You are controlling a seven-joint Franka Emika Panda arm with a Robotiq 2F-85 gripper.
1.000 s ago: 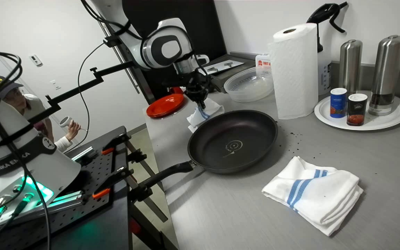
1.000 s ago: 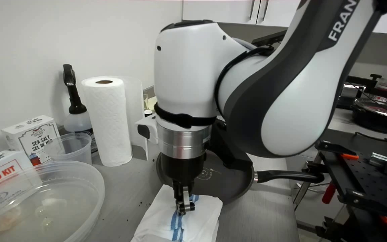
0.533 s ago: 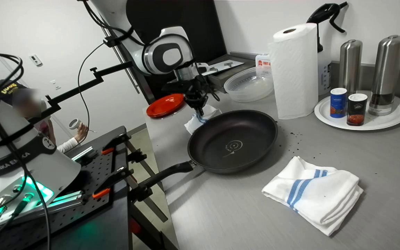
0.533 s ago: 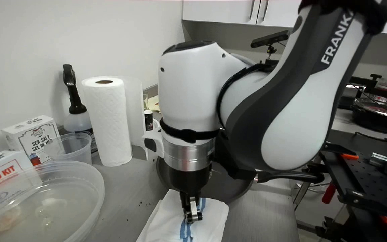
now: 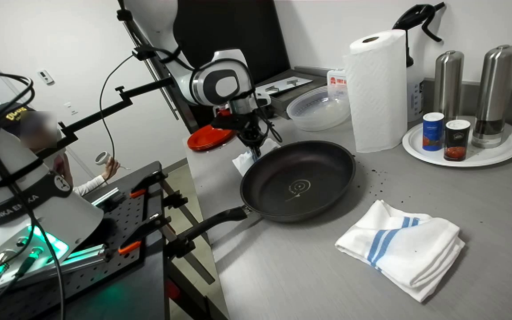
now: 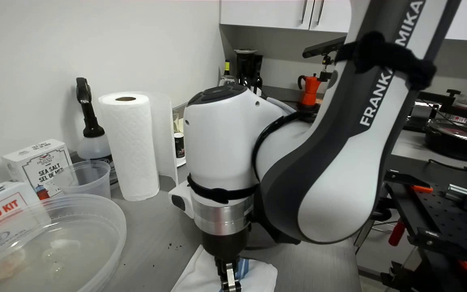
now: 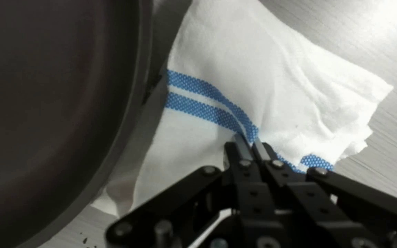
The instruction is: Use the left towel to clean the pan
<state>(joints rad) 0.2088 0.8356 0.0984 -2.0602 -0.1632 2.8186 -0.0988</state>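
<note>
The gripper (image 7: 252,146), jaws pressed together in the wrist view, pinches the towel (image 7: 226,51); the pan (image 7: 47,113) lies at nine o'clock. Grasping seems done; next calls for lifting the towel over into the pan. An exterior view adds the pan's full round, and a second towel (image 5: 400,251) at its four o'clock. In an exterior view the arm (image 6: 339,202) hides most of the pan, but a salt box (image 6: 45,168) shows.

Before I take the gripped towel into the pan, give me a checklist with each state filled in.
1. Hand shut on towel: ok, pinched at the stripes.
2. Correct towel: ok, the left one; the other towel lies apart.
3. Towel over pan: not ok, it is beside it.
4. Towel not caught under pan: cannot tell, the pan hides part.
5. Pan upright: ok, open side up.
6. Handle inside counter: not ok, overhangs its edge.
</note>
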